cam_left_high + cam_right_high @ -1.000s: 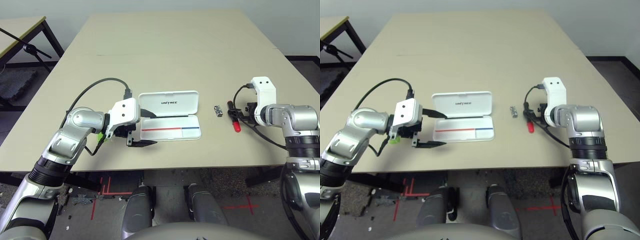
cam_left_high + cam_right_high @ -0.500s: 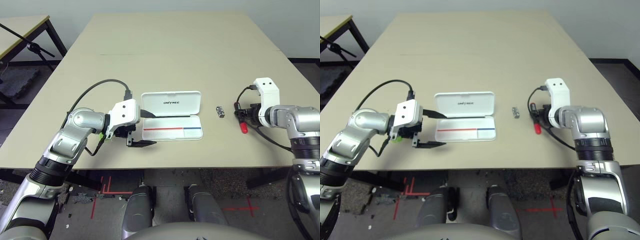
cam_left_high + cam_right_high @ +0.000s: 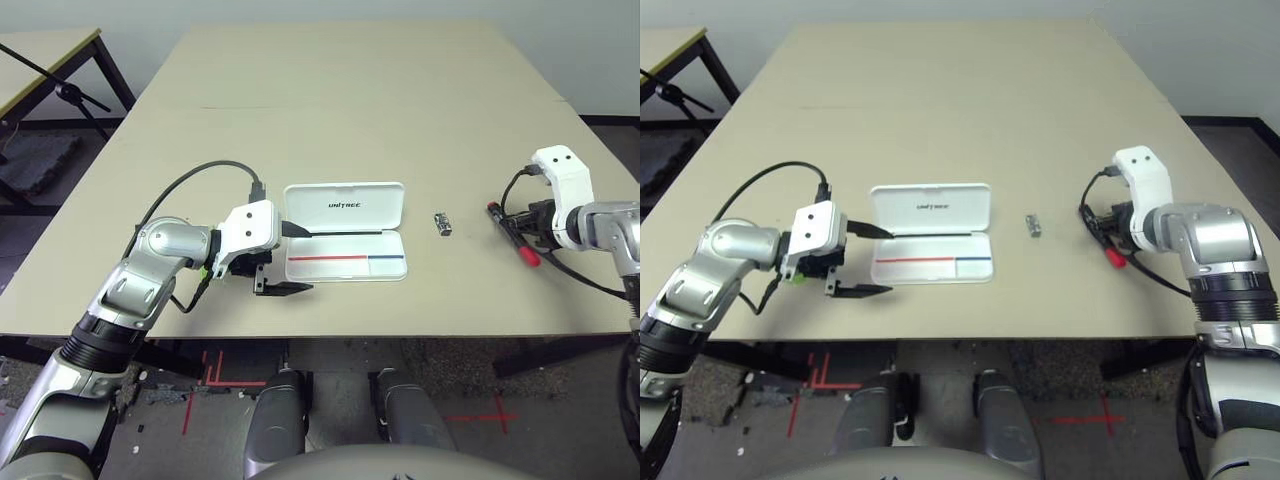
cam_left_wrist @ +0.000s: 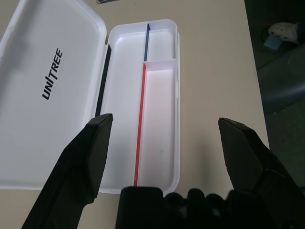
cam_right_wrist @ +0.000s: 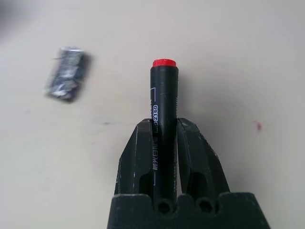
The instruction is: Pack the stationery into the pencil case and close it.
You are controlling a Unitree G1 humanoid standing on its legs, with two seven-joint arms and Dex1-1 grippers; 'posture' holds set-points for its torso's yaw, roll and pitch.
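The white pencil case [image 3: 345,264] lies open at the table's middle, its lid [image 3: 345,205] laid back and its tray bare but for a red-and-blue line. At the case's left end my left gripper [image 3: 283,259] stands open, one finger [image 4: 90,155] on each side of that end. A sliver of the green stick [image 3: 204,269] peeks out under my left wrist. The small silver-black piece [image 3: 441,224] lies right of the case. Further right, my right gripper [image 3: 517,229] is shut on the red marker [image 5: 163,117], which sticks out past the fingertips.
The tan table [image 3: 350,110] stretches wide behind the case. Its front edge runs just below both grippers. A black cable [image 3: 190,180] loops over my left forearm. Another table corner [image 3: 40,60] stands at the far left.
My right gripper has shut on the marker and lifted it a little. The left arm has stayed in place.
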